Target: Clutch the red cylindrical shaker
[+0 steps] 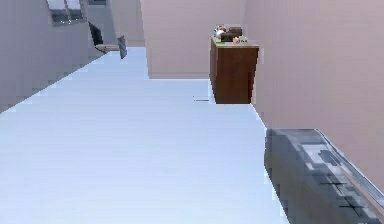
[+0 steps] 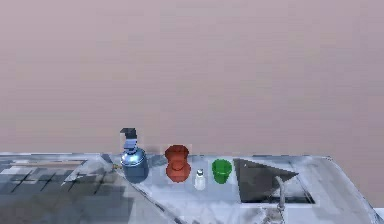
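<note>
The red shaker (image 2: 177, 163), a squat, waisted cylinder, stands upright on a grey marbled counter (image 2: 60, 182) in the arm side view, a little left of the picture's middle. A blue pump bottle (image 2: 133, 160) stands just to its left. To its right are a small white bottle (image 2: 200, 180) and a green cup (image 2: 221, 171). All of them are close together near the counter's back, against a plain pinkish wall.
A sink basin (image 2: 262, 180) is sunk into the counter right of the green cup. In the forward view the counter's end (image 1: 320, 175) fills the lower right. A brown cabinet (image 1: 234, 72) with small things on top stands ahead by the wall. Pale floor (image 1: 120, 140) stretches left.
</note>
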Available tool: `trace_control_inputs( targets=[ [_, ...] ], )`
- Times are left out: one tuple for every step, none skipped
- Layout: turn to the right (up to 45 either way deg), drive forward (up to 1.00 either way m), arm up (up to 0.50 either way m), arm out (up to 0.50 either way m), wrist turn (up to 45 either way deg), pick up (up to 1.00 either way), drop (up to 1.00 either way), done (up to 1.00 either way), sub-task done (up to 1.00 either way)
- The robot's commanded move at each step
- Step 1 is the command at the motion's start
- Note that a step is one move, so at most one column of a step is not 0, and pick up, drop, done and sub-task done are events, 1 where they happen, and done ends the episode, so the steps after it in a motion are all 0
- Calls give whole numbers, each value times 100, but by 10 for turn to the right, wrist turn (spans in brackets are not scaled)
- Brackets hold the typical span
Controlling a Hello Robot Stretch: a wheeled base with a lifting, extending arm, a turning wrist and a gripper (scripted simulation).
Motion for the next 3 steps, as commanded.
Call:
trace_control_inputs(
  targets=[
    [0, 0, 0, 38, 0, 0, 0, 0, 0],
    [0, 0, 0, 0, 450, 0, 0, 0, 0],
    [0, 0, 0, 0, 450, 0, 0, 0, 0]
  ],
)
